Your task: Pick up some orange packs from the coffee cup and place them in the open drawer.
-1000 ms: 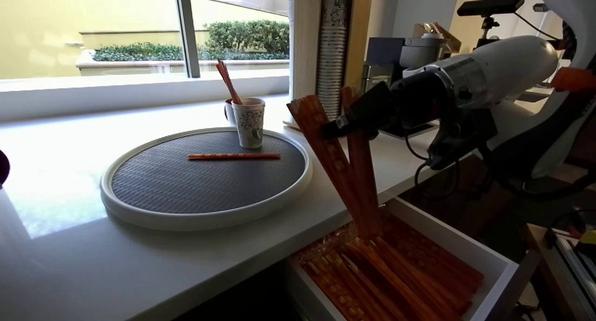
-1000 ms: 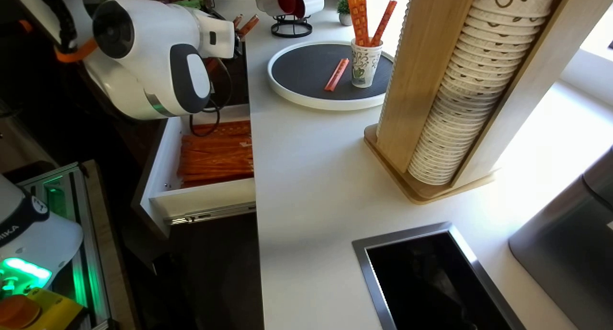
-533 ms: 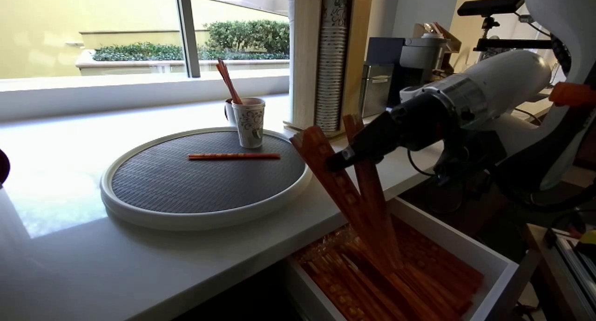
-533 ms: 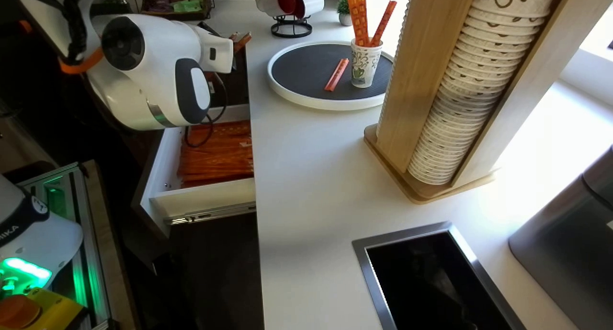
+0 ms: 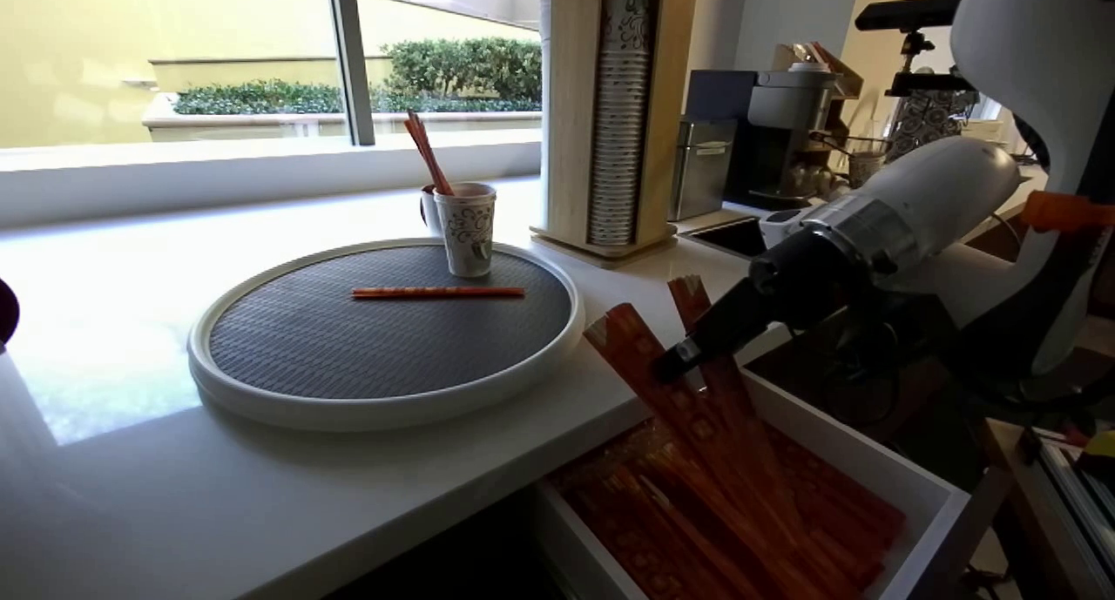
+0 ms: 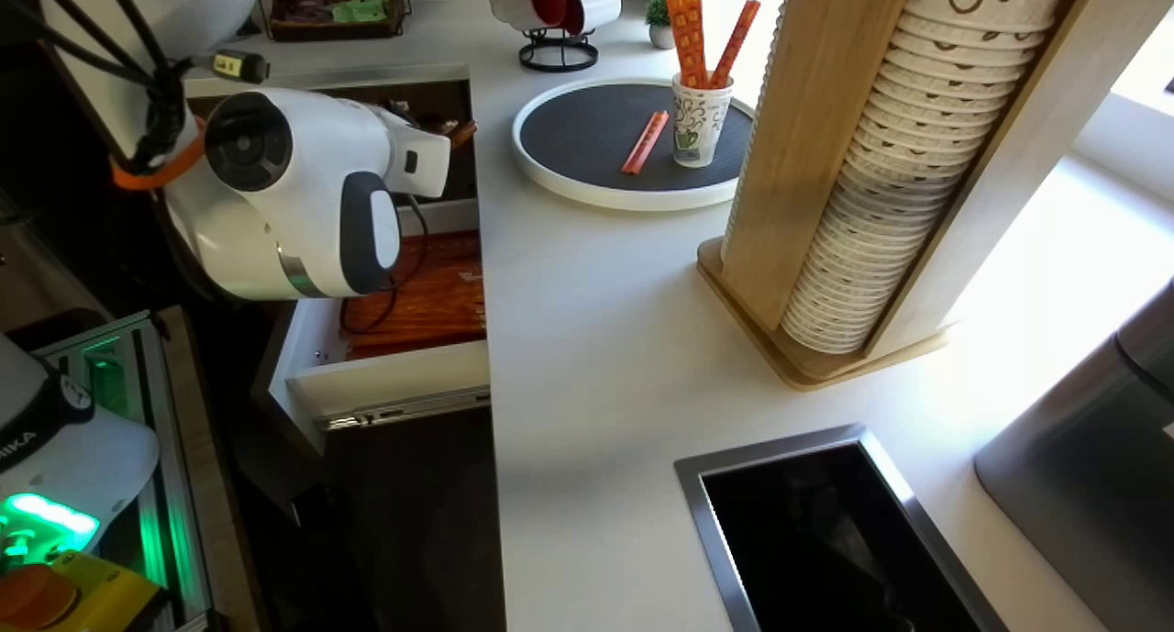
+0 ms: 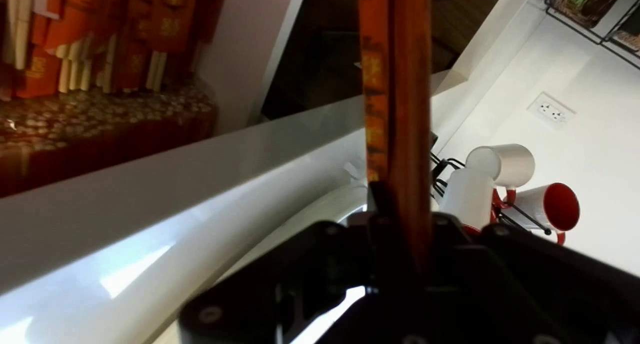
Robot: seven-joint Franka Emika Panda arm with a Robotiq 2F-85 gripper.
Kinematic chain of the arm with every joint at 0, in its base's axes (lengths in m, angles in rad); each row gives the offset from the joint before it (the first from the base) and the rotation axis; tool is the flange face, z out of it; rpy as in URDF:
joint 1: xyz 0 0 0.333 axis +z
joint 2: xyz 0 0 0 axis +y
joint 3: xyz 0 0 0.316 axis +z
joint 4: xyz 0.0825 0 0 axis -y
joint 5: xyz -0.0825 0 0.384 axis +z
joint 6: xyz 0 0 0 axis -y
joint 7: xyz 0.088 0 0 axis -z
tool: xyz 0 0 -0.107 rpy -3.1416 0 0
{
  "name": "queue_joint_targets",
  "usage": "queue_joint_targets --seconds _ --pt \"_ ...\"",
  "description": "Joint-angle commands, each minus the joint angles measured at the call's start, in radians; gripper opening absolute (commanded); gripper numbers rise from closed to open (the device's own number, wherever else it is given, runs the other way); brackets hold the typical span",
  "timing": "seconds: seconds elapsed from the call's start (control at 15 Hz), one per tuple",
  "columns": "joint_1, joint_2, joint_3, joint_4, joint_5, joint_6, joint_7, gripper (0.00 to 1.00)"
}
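Orange chopstick packs [image 5: 704, 430], right of centre in an exterior view, slant down from the jaws toward the open drawer [image 5: 880, 469], lower right. The bunch splays into a V near the edge of the table [image 5: 366, 495]; letting go at this lean could tip one branch against that edge or over the drawer's rim. More packs [image 5: 429, 156] lean in the paper coffee cup [image 5: 468, 234], upper middle, and at least one loose pack [image 5: 437, 293] lies on the round grey tray [image 5: 314, 356].

In an exterior view, the arm [image 6: 303, 178], upper left, hides the jaws. Lettering ending "IKA" shows on a white robot housing [image 6: 73, 458], lower left.

In the wrist view, the jaws, bottom centre, are pinched on the packs; an uneven grip on so thick a bunch could shed outer ones too soon. Yellow marks on them are probably characters, too blurred to read.
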Motion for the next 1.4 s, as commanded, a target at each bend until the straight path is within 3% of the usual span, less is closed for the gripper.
queue_joint_targets --seconds 0.0,1.07,1.13,1.2,1.33 --pt "-0.032 0.016 -0.017 -0.01 -0.053 -0.031 -0.029 0.02" --pt "-0.054 0.106 -0.016 -0.027 -0.085 -0.082 -0.19 0.02" --pt "-0.055 0.107 -0.016 -0.029 -0.088 -0.092 -0.197 0.32" --pt "-0.056 0.108 -0.016 -0.031 -0.091 -0.104 -0.201 0.32" --pt "-0.059 0.104 -0.017 -0.039 -0.099 -0.134 -0.201 0.46"
